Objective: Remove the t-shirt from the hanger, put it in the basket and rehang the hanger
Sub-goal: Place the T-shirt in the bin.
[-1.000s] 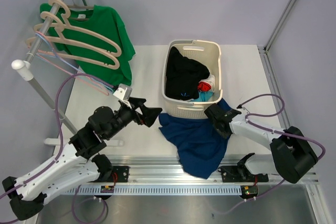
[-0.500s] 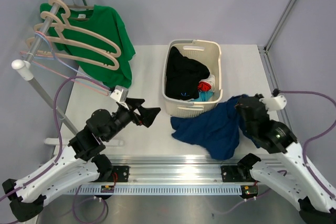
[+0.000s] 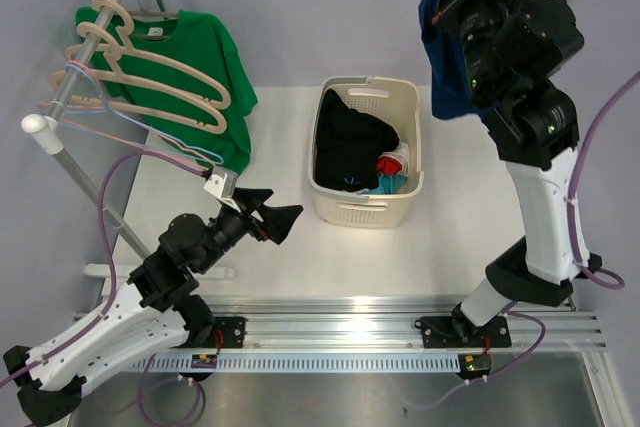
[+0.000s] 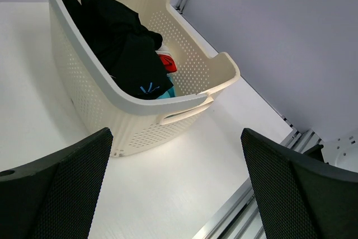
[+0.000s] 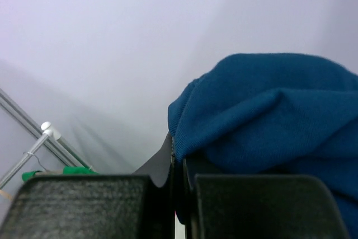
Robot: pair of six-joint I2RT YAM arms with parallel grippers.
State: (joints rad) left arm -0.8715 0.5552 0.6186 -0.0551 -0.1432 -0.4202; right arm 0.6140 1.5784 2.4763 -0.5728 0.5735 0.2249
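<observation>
High above basket (image 3: pixel 405 112): pinching blue t-shirt (image 3: pixel 448 67) between right fingers (image 5: pixel 84 205), raised to hang cloth free of bench (image 3: pixel 450 237), probably for drop into basket. Holding left fingers (image 4: pixel 56 194) spread, empty, low beside basket, out of way. Leaving green t-shirt (image 3: pixel 215 57) on hanger (image 3: pixel 150 15) at far-left rail (image 3: pixel 80 72), not yet removed.

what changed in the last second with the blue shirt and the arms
The right gripper, shut on the blue t-shirt, lifted it off the table in front of the basket and now holds it high, past the basket's far right corner. The left gripper, open, barely moved. The basket and the green t-shirt stayed put.
</observation>
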